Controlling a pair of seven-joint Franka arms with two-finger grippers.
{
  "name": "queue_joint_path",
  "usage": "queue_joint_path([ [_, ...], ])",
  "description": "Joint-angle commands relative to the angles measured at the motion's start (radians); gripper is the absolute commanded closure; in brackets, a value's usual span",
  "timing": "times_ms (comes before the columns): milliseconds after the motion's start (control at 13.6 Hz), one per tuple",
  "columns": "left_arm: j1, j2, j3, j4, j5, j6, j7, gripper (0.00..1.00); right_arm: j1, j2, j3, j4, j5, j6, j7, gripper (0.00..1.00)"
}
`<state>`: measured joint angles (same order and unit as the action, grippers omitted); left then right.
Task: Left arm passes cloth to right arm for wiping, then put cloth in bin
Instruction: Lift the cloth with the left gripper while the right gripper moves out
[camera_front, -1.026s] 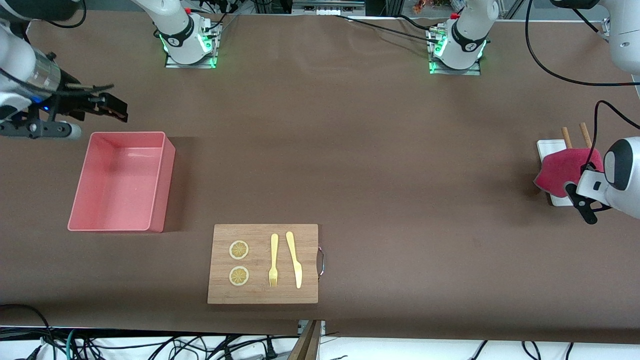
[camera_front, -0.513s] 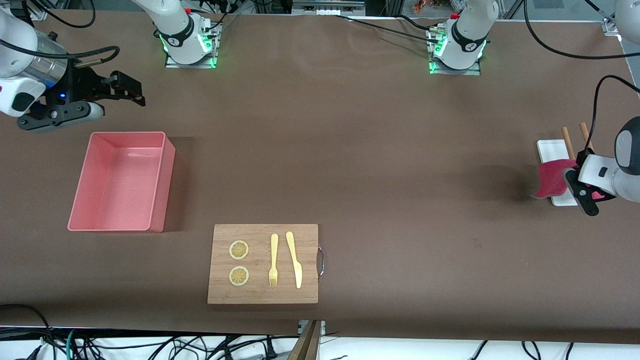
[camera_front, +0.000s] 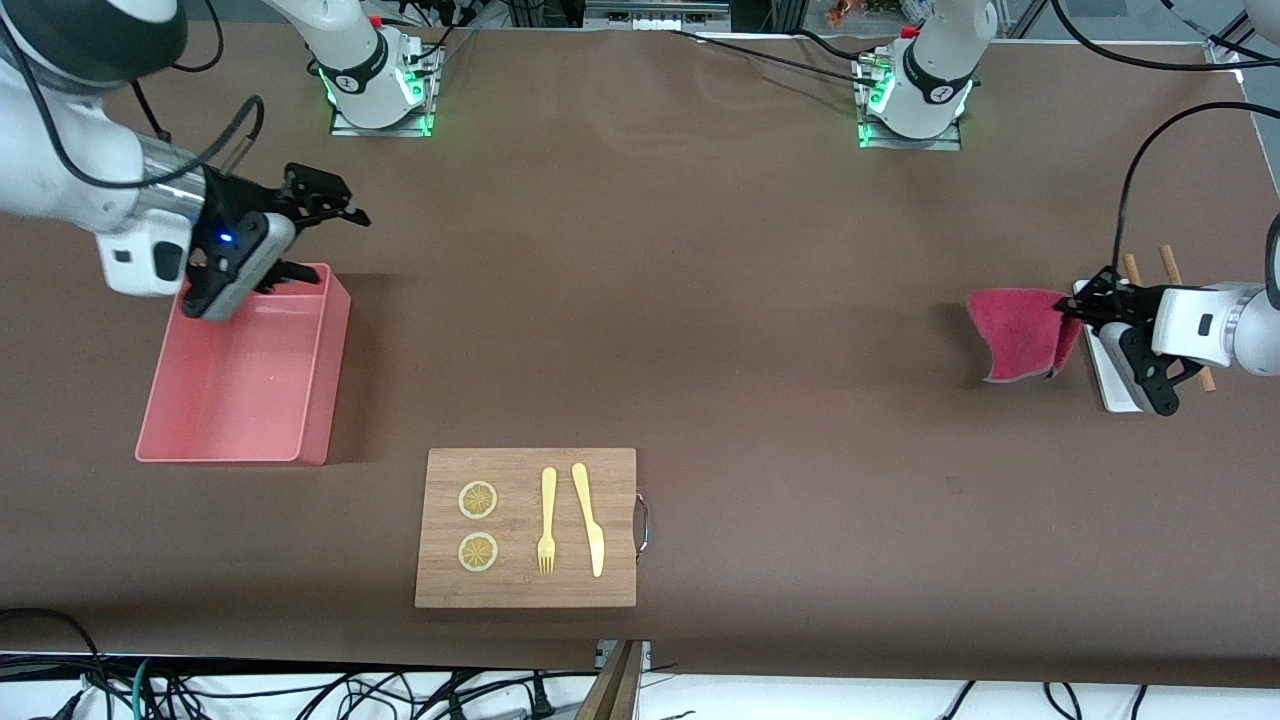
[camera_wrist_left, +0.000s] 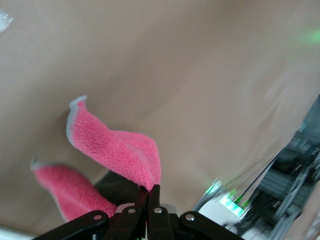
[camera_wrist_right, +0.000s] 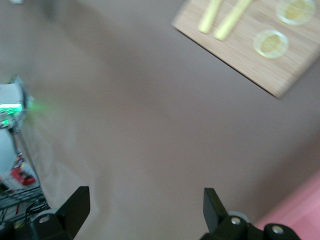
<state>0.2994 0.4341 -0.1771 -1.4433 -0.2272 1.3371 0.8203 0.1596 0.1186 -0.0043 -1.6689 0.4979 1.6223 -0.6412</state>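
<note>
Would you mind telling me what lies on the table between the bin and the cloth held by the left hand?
The front view shows only bare brown tabletop between the bin and the cloth; the wooden board lies nearer the camera, off that line.

cloth: small fuzzy magenta-red square cloth (camera_front: 1022, 320), pale grey edging; reads brighter pink in the left wrist view (camera_wrist_left: 117, 150)
bin: salmon-pink rectangular plastic tub (camera_front: 318, 375), plain, no pattern
board: light tan wooden cutting board (camera_front: 520, 470), fine grain lines, dark metal handle
slices: two round yellow lemon slices (camera_front: 478, 500), pale rim, darker segment pattern
cutlery: pale yellow plastic fork (camera_front: 547, 520) and knife (camera_front: 589, 518)
tray: narrow white tray (camera_front: 1108, 375)
table: flat brown tabletop (camera_front: 760, 300), uniform
left gripper (camera_front: 1068, 308): black fingers, white body
right gripper (camera_front: 325, 235): black fingers, blue LED dot
</note>
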Motion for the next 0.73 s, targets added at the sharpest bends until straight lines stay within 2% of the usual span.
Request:
queue_joint_path([
  [0, 0.004, -0.003, -0.047, 0.018, -0.182, -0.026, -0.229, 1.0, -0.006, -0.002, 0.003, -0.095, 0.134, 0.085, -0.214, 0.0],
  [147, -0.006, 0.003, -0.08, 0.018, -0.301, -0.013, -0.419, 1.0, -0.006, 0.039, 0.009, -0.118, 0.209, 0.117, -0.358, 0.0],
  [293, -0.072, 0.005, -0.084, 0.017, -0.349, 0.042, -0.547, 1.0, -0.005, 0.087, 0.01, -0.158, 0.328, 0.168, -0.501, 0.0],
  [513, -0.184, 0.006, -0.085, 0.017, -0.395, 0.161, -0.735, 1.0, 0.003, 0.14, 0.094, -0.222, 0.528, 0.373, -0.688, 0.0],
  [660, -0.253, 0.011, -0.085, 0.015, -0.463, 0.253, -0.834, 1.0, 0.024, 0.167, 0.188, -0.221, 0.586, 0.56, -0.726, 0.0],
])
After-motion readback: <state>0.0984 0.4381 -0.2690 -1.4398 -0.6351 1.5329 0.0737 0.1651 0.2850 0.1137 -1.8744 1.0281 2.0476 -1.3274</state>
